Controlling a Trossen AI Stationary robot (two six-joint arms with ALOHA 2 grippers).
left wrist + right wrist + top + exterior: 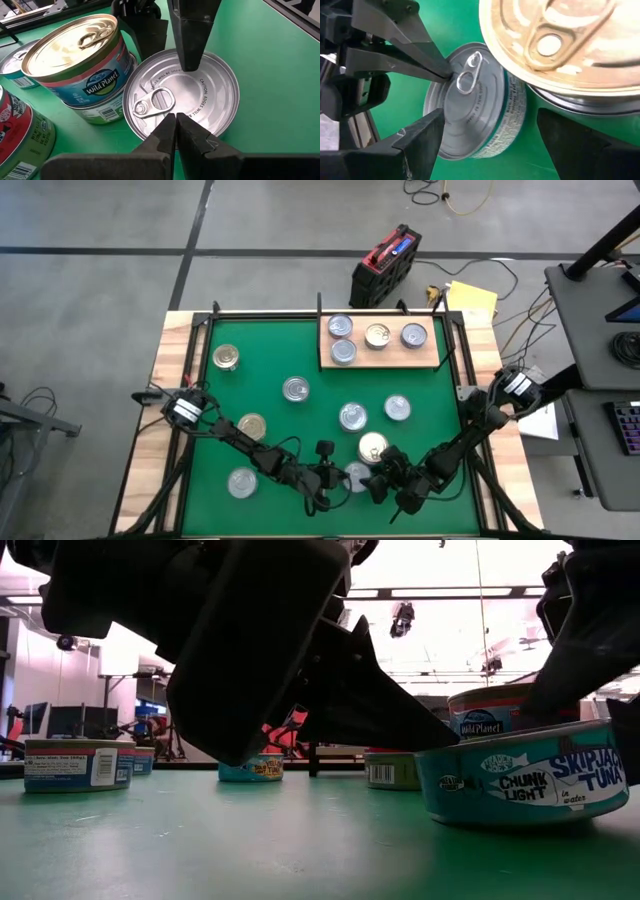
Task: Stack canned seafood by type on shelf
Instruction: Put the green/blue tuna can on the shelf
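Left tool (175, 120): sitting at the near edge of the desk, fingers pressed together, tips resting over the lid of a silver-lidded tin (181, 95), just by its pull ring. Nothing is being held.

Right tool (485, 135): coming in from the other side, fingers spread wide, the same silver tin (470, 100) lying between them with a gold-lidded tin (565, 45) looming just beside it. No grip showing yet.

The pair up close: in the low view the silver tin reads chunk light tuna (525, 775); the Wild Planet tin (80, 55) is standing right against it, seemingly on top of another can.

Green mat (270, 350): loose tins are lying scattered here, a gold one near the left edge (226, 357), another (251, 425), silver ones mid-mat (295, 389) (352, 416) (397, 408) and one low on the left (242, 481).

Shelf (432, 360): at the far side, carrying four tins in all, three silver ones (340, 326) (343, 352) (413, 334) and one gold one (377, 335), all single height as far as I can tell.

Progress: I'm judging this under halfway. Four are shelved, one stack is built, and the bulk is waiting on the mat.
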